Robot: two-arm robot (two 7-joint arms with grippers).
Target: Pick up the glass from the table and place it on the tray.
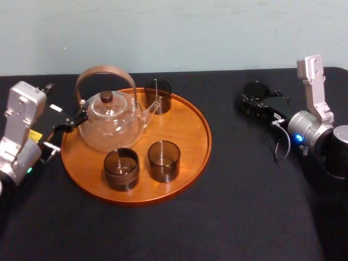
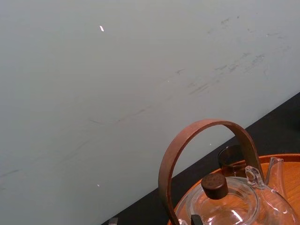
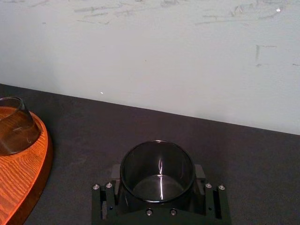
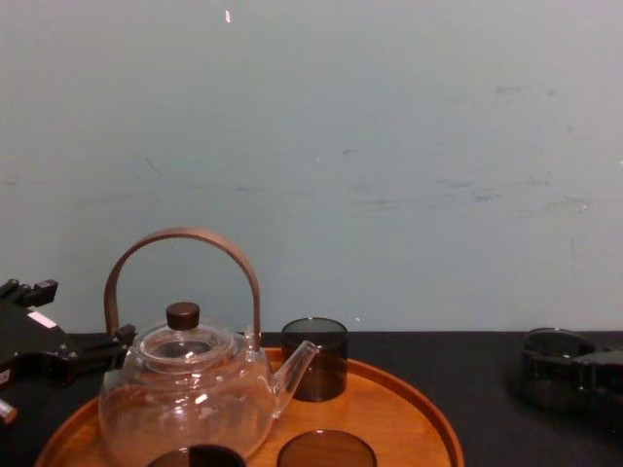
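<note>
On the black matte table (image 1: pixel 228 179), right of the round orange-brown wooden tray (image 1: pixel 190 136), the right gripper (image 3: pixel 157 180) is open around the small smoky cylindrical glass (image 3: pixel 157 164), likely light, slick, breakable, so grip mid-wall gently; left gripper (image 1: pixel 69 124) parked by tray's left rim.

Table (image 1: pixel 228 206): black matte top. Round wooden tray (image 1: pixel 191 130) lies on it, left of centre in head view. Smoky glass (image 1: pixel 254 93) at upper right; contact with the top unclear.
</note>
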